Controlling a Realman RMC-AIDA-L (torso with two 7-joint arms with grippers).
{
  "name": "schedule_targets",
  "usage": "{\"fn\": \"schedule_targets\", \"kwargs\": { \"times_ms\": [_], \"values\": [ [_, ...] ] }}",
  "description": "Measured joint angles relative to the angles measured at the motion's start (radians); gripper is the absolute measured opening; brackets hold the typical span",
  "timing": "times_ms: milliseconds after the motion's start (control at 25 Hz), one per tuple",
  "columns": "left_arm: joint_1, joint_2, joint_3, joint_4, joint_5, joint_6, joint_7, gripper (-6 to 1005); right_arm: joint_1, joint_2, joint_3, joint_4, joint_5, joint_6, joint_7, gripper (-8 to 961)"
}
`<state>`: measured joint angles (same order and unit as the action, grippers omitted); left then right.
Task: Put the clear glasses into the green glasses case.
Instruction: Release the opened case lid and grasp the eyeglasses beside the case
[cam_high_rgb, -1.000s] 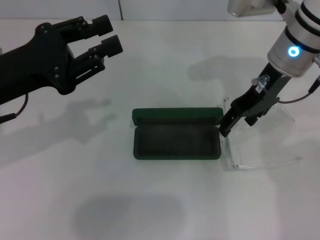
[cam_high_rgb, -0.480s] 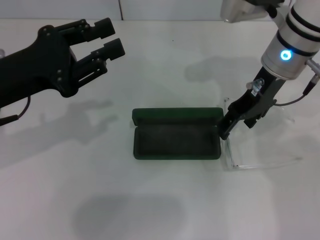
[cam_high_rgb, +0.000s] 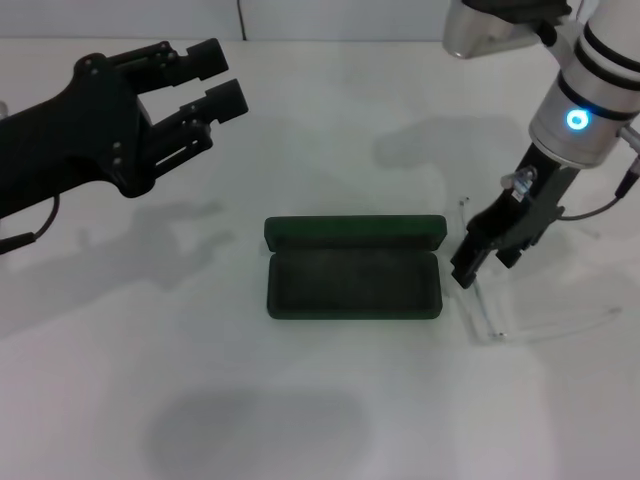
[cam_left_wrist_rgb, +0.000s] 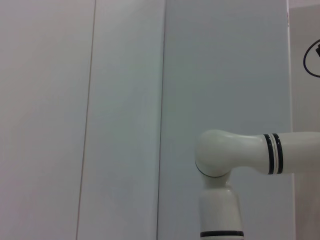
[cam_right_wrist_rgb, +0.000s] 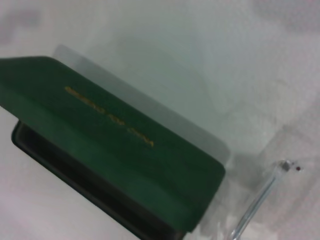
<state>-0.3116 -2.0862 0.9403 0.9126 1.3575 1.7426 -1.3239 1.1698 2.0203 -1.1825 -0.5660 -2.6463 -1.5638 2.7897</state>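
Head view first: at the far left the left hand (cam_high_rgb: 215, 75) is seen raised above the white worktop (cam_high_rgb: 120, 400), well apart from everything on it, its black fingers (cam_high_rgb: 210, 50) spread open and nothing held between them. Near the middle of the worktop the green glasses case (cam_high_rgb: 353, 268) is laid open, its lid stood up along the far edge and its dark lining shown bare, with nothing lying in it. Just to the right of the case the right hand (cam_high_rgb: 468, 272) is lowered, its dark tip close to the case's right end and over the front of the clear glasses (cam_high_rgb: 490, 315); its fingers are open, but whether the glasses are gripped cannot be told. The glasses are placed on the worktop just beside the case's right end, outside it, their thin temple arms stretched out to the right. From the right wrist view the outside of the case lid (cam_right_wrist_rgb: 120, 135) is seen with small gold lettering, and the clear front of the glasses (cam_right_wrist_rgb: 260, 197) is seen close beside the case's corner. Only a pale wall and a white arm joint are shown in the left wrist view.
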Motion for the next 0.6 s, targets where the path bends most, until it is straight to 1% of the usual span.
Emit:
{"fn": "schedule_targets", "kwargs": {
  "times_ms": [120,440,600],
  "values": [
    [0.004,0.001,-0.002,0.0,0.0,0.0,0.0,377,-0.007,0.0,-0.007,0.0,-0.007,-0.008,0.0,666],
    [0.005,0.002,-0.004,0.0,0.0,0.0,0.0,374,-0.053,-0.002,-0.011,-0.02,-0.03,-0.016,0.005,613],
    [0.002,0.002,-0.001,0.0,-0.003,0.0,0.0,373,-0.059,-0.003,-0.011,-0.024,-0.031,-0.002,0.001,586]
  ]
}}
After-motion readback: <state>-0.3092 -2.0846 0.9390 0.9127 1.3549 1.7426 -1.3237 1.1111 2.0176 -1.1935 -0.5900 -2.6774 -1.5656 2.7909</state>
